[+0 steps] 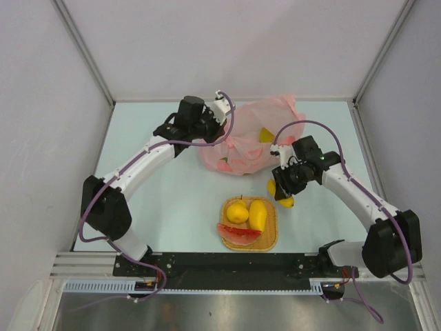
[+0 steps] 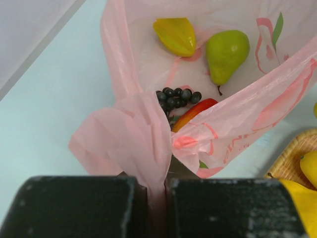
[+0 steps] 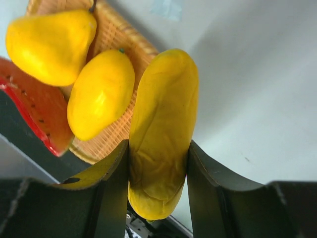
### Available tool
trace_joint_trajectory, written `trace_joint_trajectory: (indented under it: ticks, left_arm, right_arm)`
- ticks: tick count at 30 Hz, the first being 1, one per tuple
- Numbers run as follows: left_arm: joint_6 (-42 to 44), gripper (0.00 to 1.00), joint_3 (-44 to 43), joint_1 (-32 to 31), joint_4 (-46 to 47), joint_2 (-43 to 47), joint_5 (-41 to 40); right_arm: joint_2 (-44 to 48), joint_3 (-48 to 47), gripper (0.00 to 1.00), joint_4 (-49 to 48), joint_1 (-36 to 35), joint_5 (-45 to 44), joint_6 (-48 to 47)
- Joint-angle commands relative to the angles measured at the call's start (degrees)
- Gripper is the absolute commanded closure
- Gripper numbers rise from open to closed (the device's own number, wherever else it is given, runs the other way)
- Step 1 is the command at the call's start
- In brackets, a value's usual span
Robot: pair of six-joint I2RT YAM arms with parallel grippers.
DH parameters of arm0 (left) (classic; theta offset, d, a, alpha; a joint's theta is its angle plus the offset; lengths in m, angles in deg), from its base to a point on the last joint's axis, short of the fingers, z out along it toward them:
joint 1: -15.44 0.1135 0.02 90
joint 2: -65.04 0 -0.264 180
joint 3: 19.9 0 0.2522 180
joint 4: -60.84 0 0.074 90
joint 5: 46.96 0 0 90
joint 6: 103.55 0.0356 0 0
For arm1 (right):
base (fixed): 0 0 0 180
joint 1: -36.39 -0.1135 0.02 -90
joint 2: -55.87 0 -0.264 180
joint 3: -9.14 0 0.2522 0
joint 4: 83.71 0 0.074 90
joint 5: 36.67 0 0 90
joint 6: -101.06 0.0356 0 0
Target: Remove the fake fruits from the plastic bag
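The pink plastic bag [image 1: 248, 141] lies at the back middle. My left gripper [image 1: 222, 118] is shut on a bunched fold of the bag [image 2: 143, 134] at its mouth. Inside it I see a green pear [image 2: 225, 52], a yellow fruit [image 2: 176, 34], a dark grape bunch [image 2: 177, 95] and a red-orange fruit [image 2: 195, 111]. My right gripper [image 1: 282, 187] is shut on the yellow banana [image 3: 161, 119], just right of the woven tray [image 1: 272, 241] and above the table.
The tray [image 3: 116, 34] holds a yellow pear, a mango [image 1: 258, 214] and a watermelon slice [image 1: 239, 234]. White walls enclose the table on three sides. The arm bases stand at the near edge.
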Motion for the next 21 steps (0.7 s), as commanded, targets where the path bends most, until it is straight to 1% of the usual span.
trace_joint_trajectory:
  ticks: [1, 2, 3, 4, 5, 6, 8, 11, 13, 17, 18, 21]
  left_arm:
    - [-0.89, 1.0, 0.92, -0.24, -1.01, 3.93, 1.5]
    - [-0.98, 1.0, 1.0, -0.15, -1.19, 3.93, 1.41]
    - [-0.81, 1.0, 1.18, -0.24, -1.36, 4.11, 1.5]
    - [-0.72, 1.0, 1.35, -0.15, -1.45, 4.2, 1.5]
    - [-0.72, 1.0, 1.53, -0.15, -1.37, 4.28, 1.5]
    - [-0.72, 1.0, 1.88, -0.15, -1.36, 4.46, 1.41]
    - [-0.89, 1.0, 2.32, -0.15, -1.1, 5.25, 1.33]
    - [-0.81, 1.0, 3.64, -0.15, -0.84, 6.48, 0.98]
    - [-0.63, 1.0, 4.43, -0.15, -0.57, 7.01, 0.71]
    - [-0.63, 1.0, 6.19, -0.15, 0.04, 8.33, -0.17]
    - [-0.72, 1.0, 6.89, -0.15, 0.13, 8.85, 0.09]
    - [-0.81, 1.0, 9.17, -0.15, 0.92, 10.08, 0.88]
  right_arm:
    - [5.47, -2.0, 0.94, -3.49, -4.92, -8.28, 14.0]
    - [5.82, -2.44, 0.94, -3.75, -7.28, -9.69, 16.11]
    - [5.91, -2.88, 0.95, -3.84, -7.65, -11.1, 18.48]
    - [5.48, -2.88, 0.96, -2.62, -7.31, -11.03, 21.63]
    - [4.95, -3.06, 0.98, -0.95, -7.39, -11.63, 27.15]
    - [3.55, -2.71, 1.0, 0.8, -6.87, -13.38, 30.16]
    - [4.5, -0.52, 1.0, 1.87, -5.03, -13.31, 34.82]
    - [6.96, 2.82, 1.0, 2.84, -3.79, -17.25, 36.51]
    - [8.1, 4.75, 1.0, 1.45, -3.87, -16.83, 37.31]
    - [9.69, 7.22, 1.0, -1.29, -7.03, -17.88, 36.87]
    - [9.87, 8.1, 1.0, -1.46, -8.78, -17.88, 36.96]
    - [11.1, 10.12, 1.0, -4.09, -10.9, -17.44, 37.83]
